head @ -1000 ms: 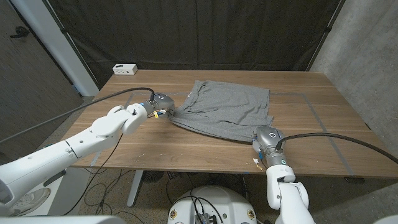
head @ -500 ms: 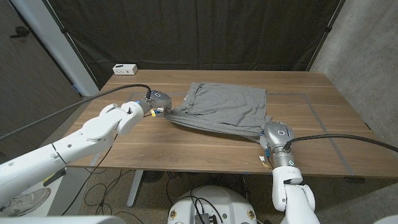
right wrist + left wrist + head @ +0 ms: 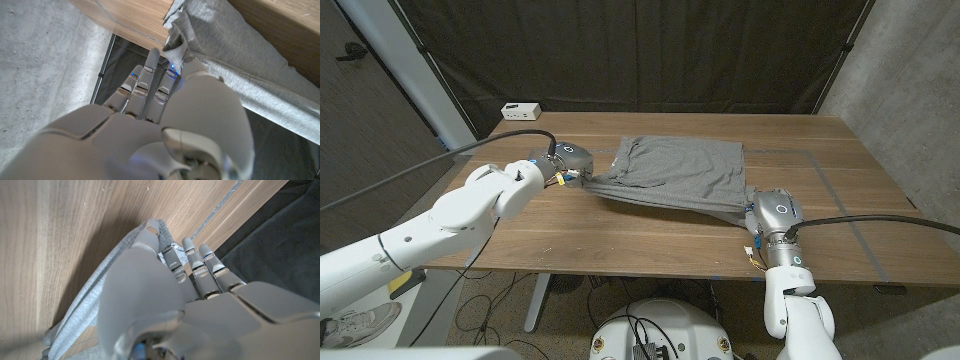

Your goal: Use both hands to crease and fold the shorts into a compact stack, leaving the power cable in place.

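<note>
Grey shorts [image 3: 675,170] lie in the middle of the wooden table [image 3: 620,235], their near edge lifted and stretched into a taut fold between my two hands. My left hand [image 3: 572,163] pinches the left end of that edge; in the left wrist view its fingers [image 3: 172,262] close on the grey cloth [image 3: 95,305]. My right hand [image 3: 772,213] grips the right end, and the right wrist view shows the bunched fabric [image 3: 220,65] caught at its fingertips [image 3: 150,62]. I see no power cable on the table.
A small white box [image 3: 521,111] sits at the table's far left corner. Faint tape lines [image 3: 835,190] mark the right part of the tabletop. Black curtains hang behind the table, and a concrete wall stands to the right.
Both hands have carried the shorts' near edge away from the front of the table. The right hand also moved to the right, pulling the fold tighter.
</note>
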`<control>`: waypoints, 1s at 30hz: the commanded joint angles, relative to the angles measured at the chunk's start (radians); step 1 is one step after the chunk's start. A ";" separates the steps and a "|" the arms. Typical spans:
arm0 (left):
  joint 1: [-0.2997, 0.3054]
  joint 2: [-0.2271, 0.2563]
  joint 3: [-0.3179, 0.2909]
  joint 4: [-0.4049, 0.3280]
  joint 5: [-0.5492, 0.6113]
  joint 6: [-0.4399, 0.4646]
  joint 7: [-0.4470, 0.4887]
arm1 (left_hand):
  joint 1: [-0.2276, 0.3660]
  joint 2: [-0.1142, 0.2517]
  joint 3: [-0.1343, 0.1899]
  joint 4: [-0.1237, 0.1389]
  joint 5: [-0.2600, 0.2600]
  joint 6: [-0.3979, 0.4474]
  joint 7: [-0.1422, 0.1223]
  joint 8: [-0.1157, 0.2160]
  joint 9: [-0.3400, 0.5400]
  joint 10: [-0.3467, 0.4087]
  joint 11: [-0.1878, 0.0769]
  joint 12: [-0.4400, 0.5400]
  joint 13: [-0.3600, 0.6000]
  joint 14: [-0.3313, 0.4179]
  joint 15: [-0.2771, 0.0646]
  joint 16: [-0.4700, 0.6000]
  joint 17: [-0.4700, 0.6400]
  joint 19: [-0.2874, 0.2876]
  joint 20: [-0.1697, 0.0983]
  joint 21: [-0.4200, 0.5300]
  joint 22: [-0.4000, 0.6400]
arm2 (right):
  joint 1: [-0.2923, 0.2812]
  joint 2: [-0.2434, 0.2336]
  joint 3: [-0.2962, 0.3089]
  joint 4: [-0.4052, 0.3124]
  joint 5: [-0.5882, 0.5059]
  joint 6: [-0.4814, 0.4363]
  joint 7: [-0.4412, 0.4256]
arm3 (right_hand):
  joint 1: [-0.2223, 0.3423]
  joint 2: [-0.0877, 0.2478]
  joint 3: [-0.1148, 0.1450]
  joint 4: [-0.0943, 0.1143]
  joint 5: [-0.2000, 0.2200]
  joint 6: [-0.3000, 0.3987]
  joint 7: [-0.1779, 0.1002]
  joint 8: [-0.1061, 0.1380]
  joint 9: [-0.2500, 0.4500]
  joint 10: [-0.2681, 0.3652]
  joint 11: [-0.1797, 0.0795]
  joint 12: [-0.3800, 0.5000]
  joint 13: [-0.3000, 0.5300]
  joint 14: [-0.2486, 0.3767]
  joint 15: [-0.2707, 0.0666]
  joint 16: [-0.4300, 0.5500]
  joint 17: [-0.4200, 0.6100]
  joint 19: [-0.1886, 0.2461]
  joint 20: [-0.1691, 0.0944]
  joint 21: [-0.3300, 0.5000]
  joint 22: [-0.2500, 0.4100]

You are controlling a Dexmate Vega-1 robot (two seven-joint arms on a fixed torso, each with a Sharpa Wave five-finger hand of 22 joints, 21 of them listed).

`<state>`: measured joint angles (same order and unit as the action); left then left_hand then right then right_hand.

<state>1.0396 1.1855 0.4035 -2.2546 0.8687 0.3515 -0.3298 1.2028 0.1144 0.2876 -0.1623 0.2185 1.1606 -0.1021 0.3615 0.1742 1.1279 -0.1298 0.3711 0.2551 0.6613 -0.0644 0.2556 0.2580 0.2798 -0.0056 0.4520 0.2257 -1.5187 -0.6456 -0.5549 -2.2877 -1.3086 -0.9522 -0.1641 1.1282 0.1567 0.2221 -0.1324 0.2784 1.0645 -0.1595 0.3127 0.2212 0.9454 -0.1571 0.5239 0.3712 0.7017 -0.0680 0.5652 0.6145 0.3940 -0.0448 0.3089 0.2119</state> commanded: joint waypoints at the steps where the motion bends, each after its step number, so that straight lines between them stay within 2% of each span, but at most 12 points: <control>1: 0.098 0.056 -0.100 -0.095 -0.062 0.042 0.010 | 0.013 0.001 -0.006 0.001 -0.003 0.008 0.003 -0.006 0.004 0.081 -0.064 0.038 0.118 -0.002 -0.175 0.003 0.006 -0.003 0.000 0.011 0.002 | -0.013 -0.018 0.017 -0.018 -0.003 -0.006 -0.057 | 0.016 0.000 -0.003 0.006 0.009 0.002 -0.007 0.002 0.004 0.008 0.002 0.009 0.010 0.011 -0.162 -0.003 0.006 -0.004 -0.040 0.007 0.002; 10: 0.216 0.096 -0.224 -0.144 -0.124 0.078 0.082 | 0.015 0.010 -0.011 0.008 -0.005 0.006 0.004 -0.018 0.005 0.068 -0.065 0.037 0.127 0.008 -0.175 0.011 0.012 -0.009 0.004 0.015 0.004 | -0.006 -0.031 0.031 -0.026 -0.024 0.004 -0.064 | 0.015 0.000 -0.007 0.011 0.012 0.003 -0.011 0.003 0.009 0.007 0.001 0.014 0.017 0.011 -0.160 -0.012 0.009 -0.007 -0.040 0.008 0.002; 11: 0.231 0.100 -0.242 -0.149 -0.134 0.079 0.086 | 0.015 0.010 -0.011 0.008 -0.006 0.007 0.004 -0.019 0.006 0.067 -0.065 0.037 0.127 0.009 -0.175 0.012 0.012 -0.009 0.004 0.015 0.004 | -0.005 -0.036 0.034 -0.033 -0.027 0.005 -0.045 | 0.016 0.000 -0.008 0.011 0.013 0.003 -0.011 0.003 0.011 0.008 0.002 0.016 0.019 0.011 -0.161 -0.014 0.010 -0.007 -0.041 0.009 0.002; 18: 0.345 0.100 -0.368 -0.171 -0.167 0.068 0.127 | 0.017 0.010 -0.017 0.010 -0.007 0.007 0.001 -0.027 0.007 0.059 -0.066 0.038 0.135 0.016 -0.175 0.017 0.017 -0.011 0.006 0.020 0.005 | -0.004 -0.035 0.046 -0.033 -0.044 0.018 -0.064 | 0.018 0.000 -0.011 0.012 0.016 0.002 -0.010 0.003 0.015 0.006 0.000 0.019 0.024 0.012 -0.162 -0.019 0.013 -0.010 -0.041 0.010 0.002; 23: 0.409 0.066 -0.449 -0.182 -0.175 0.032 0.133 | 0.020 0.012 -0.021 0.010 -0.007 0.007 0.000 -0.032 0.008 0.056 -0.065 0.040 0.140 0.017 -0.175 0.019 0.020 -0.011 0.006 0.023 0.006 | -0.007 -0.044 0.060 -0.043 -0.044 0.038 -0.061 | 0.020 -0.001 -0.014 0.013 0.018 0.004 -0.011 0.005 0.019 0.006 0.001 0.022 0.029 0.013 -0.162 -0.024 0.015 -0.011 -0.041 0.012 0.002; 24: 0.440 0.047 -0.487 -0.188 -0.174 0.014 0.142 | 0.020 0.012 -0.021 0.010 -0.008 0.009 0.000 -0.032 0.008 0.057 -0.065 0.041 0.141 0.017 -0.176 0.019 0.020 -0.010 0.005 0.024 0.006 | -0.002 -0.041 0.055 -0.037 -0.068 0.033 -0.060 | 0.021 0.001 -0.013 0.014 0.018 0.004 -0.012 0.005 0.020 0.007 -0.001 0.024 0.030 0.012 -0.162 -0.026 0.015 -0.011 -0.041 0.012 0.002; 29: 0.483 -0.018 -0.550 -0.200 -0.143 -0.034 0.139 | 0.024 0.011 -0.023 0.009 -0.007 0.020 0.000 -0.033 0.008 0.064 -0.066 0.046 0.145 0.018 -0.176 0.019 0.021 -0.008 0.000 0.028 0.007 | -0.007 -0.041 0.072 -0.043 -0.057 0.055 -0.072 | 0.022 0.000 -0.016 0.014 0.020 0.004 -0.012 0.005 0.022 0.005 -0.002 0.026 0.034 0.014 -0.163 -0.029 0.018 -0.013 -0.040 0.013 0.002; 30: 0.499 -0.038 -0.573 -0.206 -0.135 -0.047 0.141 | 0.026 0.011 -0.024 0.008 -0.007 0.020 0.002 -0.035 0.008 0.064 -0.065 0.046 0.147 0.018 -0.176 0.019 0.022 -0.008 0.001 0.029 0.007 | 0.000 -0.040 0.067 -0.039 -0.085 0.049 -0.061 | 0.022 0.001 -0.016 0.015 0.020 0.005 -0.012 0.005 0.022 0.005 -0.003 0.026 0.034 0.014 -0.162 -0.030 0.018 -0.013 -0.039 0.013 0.002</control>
<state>1.4082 1.2433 -0.0009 -2.4260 0.7138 0.3897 -0.2127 1.2185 0.1197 0.2677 -0.1515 0.2109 1.1727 -0.1033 0.3279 0.1795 1.1252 -0.1324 0.3711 0.2551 0.6693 -0.0642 0.2703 0.2766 0.2708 -0.0040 0.4751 0.2303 -1.5245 -0.6818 -0.5061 -2.3213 -1.3563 -0.9249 -0.2257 1.1363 0.1542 0.2084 -0.1240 0.2933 1.0698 -0.1649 0.3088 0.2410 0.9448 -0.1570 0.5407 0.4006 0.7077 -0.0697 0.5397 0.6283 0.3874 -0.0410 0.3166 0.2118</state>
